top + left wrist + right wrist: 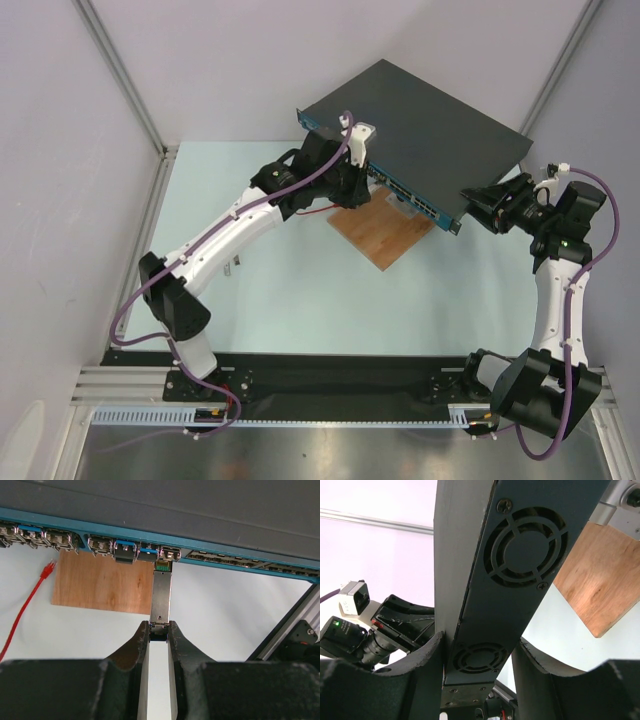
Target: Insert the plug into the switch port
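Two arms share the work, and the step in hand is the insertion itself. At about nine o'clock in the left wrist view a red cable (25, 605) lies loose on the table (300, 300), well clear of the action. Just right of it a wooden board (100, 582) sits under the switch's front edge.

At six o'clock of that view the left gripper (159, 630) has its fingers closed on the tail end of the plug (161, 597). The plug is a slim metal module pointing straight to twelve o'clock. Its tip, with a sliver of green at the end, meets the mouth of a port (170, 553) in the blue front strip (100, 530) of the switch (175, 510). Almost the whole body is outside, so I judge it not seated. Whether the tip has entered I cannot tell.

In the top view the switch lies at about one o'clock, angled, with its strip facing seven o'clock. At three o'clock the right gripper (495, 205) grips the switch's thin fan-vented end. The right wrist view shows a finger pressed on either face, bracing the box.

The plug seems to sit slightly toward nine o'clock of the port opening. The next move therefore likely calls for a small sideways correction. A straight push toward twelve o'clock along the plug's own axis would follow, with the right arm holding the switch steady against that push.
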Available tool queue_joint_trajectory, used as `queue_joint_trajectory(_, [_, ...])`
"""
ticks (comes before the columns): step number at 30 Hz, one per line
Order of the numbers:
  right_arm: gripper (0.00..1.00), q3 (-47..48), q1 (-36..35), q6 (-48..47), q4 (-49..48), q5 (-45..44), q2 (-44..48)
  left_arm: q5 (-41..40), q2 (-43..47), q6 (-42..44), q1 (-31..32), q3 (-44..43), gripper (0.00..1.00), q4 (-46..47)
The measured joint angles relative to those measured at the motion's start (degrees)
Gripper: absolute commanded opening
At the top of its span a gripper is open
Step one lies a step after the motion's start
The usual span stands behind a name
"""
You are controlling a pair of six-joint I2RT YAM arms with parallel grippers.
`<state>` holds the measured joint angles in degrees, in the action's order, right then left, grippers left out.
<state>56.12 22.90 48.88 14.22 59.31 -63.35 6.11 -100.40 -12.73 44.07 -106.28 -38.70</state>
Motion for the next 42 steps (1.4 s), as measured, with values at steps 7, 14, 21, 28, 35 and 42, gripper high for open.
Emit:
queue_joint_trajectory(7, [0.0, 0.0, -0.1, 0.0, 0.0, 0.0, 0.0, -0.2, 0.0, -2.4, 0.0, 0.0, 0.0, 0.3])
queue_joint_trajectory(14, [0.0, 0.0, -0.2, 0.0, 0.0, -0.2, 0.0, -1.0, -0.5, -3.4, 0.4, -0.9, 0.0, 0.6])
queue_joint_trajectory(21, [0.0, 0.0, -0.2, 0.0, 0.0, -0.3, 0.0, -2.0, -1.8, -3.3, 1.2, -2.5, 0.0, -1.3])
queue_joint_trajectory(28, [0.0, 0.0, -0.2, 0.0, 0.0, -0.3, 0.0, -2.9, -2.8, -3.0, 1.7, -2.5, 0.0, -2.1])
queue_joint_trajectory(35, [0.0, 0.0, -0.2, -0.4, 0.0, -0.4, 0.0, -3.0, -4.3, -0.6, 1.7, -7.1, 0.0, -5.9])
queue_joint_trajectory(42, [0.0, 0.1, -0.3, -1.1, 0.5, -0.4, 0.0, -5.6, -5.9, 3.4, 2.3, -14.2, 0.0, -8.2])
